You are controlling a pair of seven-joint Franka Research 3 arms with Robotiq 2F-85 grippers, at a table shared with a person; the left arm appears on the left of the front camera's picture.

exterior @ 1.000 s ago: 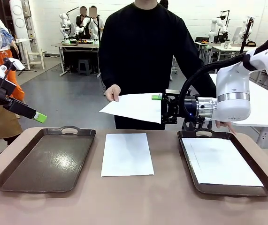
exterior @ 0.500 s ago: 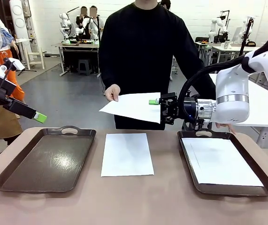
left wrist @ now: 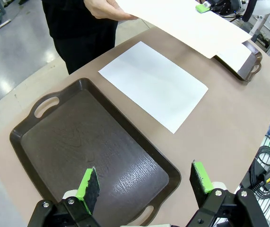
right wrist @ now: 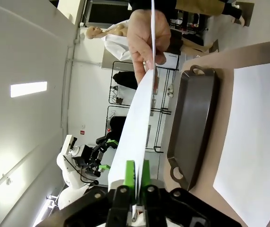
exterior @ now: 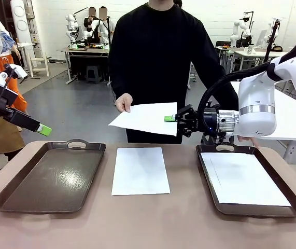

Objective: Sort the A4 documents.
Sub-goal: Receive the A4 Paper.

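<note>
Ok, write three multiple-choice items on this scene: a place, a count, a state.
1. Where does the bare A4 sheet on the table lie? A between the left tray and right tray; B inside a tray; C off the edge.
2. How many brown trays? A one; B two; C three.
3. The right claw is: A open; B shut on the held sheet; C shut on a handle.
Key: A, a tray flanks each side; B, one per side; B, pads pinch the paper the person's hand offers.
</note>
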